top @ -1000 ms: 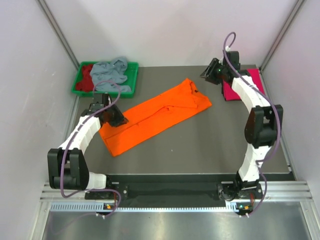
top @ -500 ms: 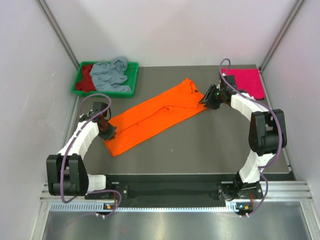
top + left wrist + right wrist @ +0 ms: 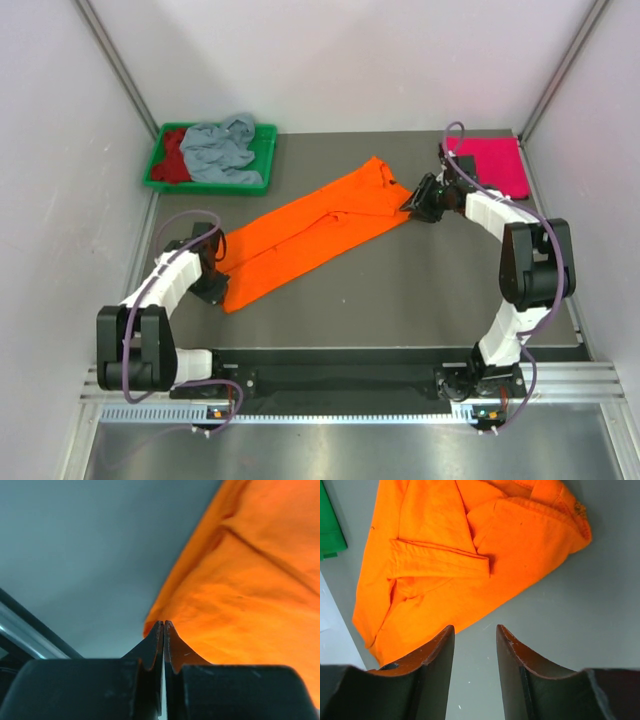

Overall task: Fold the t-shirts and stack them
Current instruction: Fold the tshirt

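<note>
The bright orange t-shirt [image 3: 310, 235], folded into a long strip, lies slantwise across the table. My left gripper [image 3: 212, 288] is at its near left corner. In the left wrist view the jaws [image 3: 163, 623] are shut, tips at the cloth's corner [image 3: 240, 590], with no cloth seen between them. My right gripper [image 3: 413, 203] is open and empty, low over the table at the shirt's collar end [image 3: 470, 555]; its tips [image 3: 475, 628] frame bare table beside the cloth's edge. The magenta pink t-shirt [image 3: 492, 165] lies folded at the back right.
A green tray [image 3: 262, 150] at the back left holds the crumpled grey-blue t-shirt [image 3: 220, 146] and the dark red t-shirt [image 3: 174, 157]. White walls close in on both sides. The tray's edge shows in the right wrist view [image 3: 330, 530].
My left gripper has moved toward me along the shirt's left edge to its near corner. My right gripper has come down from left of the pink shirt to the orange shirt's collar end.
</note>
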Robot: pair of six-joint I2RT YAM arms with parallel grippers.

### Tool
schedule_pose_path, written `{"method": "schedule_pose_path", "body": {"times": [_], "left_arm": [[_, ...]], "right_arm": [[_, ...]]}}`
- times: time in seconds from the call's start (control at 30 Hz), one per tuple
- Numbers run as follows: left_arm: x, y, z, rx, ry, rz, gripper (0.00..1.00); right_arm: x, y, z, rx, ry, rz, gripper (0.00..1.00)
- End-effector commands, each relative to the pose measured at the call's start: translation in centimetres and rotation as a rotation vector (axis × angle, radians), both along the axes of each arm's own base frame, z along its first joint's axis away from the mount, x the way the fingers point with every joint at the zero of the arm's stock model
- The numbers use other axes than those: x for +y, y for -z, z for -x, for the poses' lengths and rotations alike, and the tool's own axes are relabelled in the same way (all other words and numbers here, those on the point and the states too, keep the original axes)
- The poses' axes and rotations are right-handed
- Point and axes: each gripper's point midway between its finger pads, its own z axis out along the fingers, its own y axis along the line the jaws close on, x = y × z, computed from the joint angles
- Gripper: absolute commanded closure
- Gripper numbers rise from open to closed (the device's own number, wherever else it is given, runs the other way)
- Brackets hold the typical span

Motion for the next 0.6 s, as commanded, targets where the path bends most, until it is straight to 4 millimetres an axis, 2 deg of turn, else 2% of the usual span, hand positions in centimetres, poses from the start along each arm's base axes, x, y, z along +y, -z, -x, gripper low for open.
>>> {"method": "schedule_pose_path", "body": {"times": [0.0, 0.17, 0.27, 0.43, 0.5, 0.57], "left_arm": [[0.3, 1.4, 2.2, 0.080, -0.060, -0.018, 1.00], [0.8, 2.8, 3.8, 0.164, -0.077, -0.052, 1.00], [1.7, 2.4, 4.7, 0.241, -0.094, -0.118, 1.00], [2.9, -0.6, 2.8, 0.250, -0.100, -0.200, 1.00], [2.7, -1.9, 1.5, 0.203, -0.093, -0.200, 1.00], [1.4, -2.6, 0.4, 0.147, -0.059, -0.160, 1.00]], "right_arm": [[-0.4, -0.7, -1.3, -0.055, -0.012, -0.013, 0.61], [-0.8, -0.5, -1.4, -0.050, -0.007, -0.007, 0.61], [-0.9, -0.3, -1.4, -0.044, -0.003, -0.006, 0.61], [-1.3, -0.2, -1.4, -0.039, 0.004, -0.006, 0.61], [-1.4, -0.3, -1.2, -0.039, 0.005, -0.003, 0.61], [-1.6, -0.3, -1.2, -0.040, 0.009, 0.003, 0.61]]}}
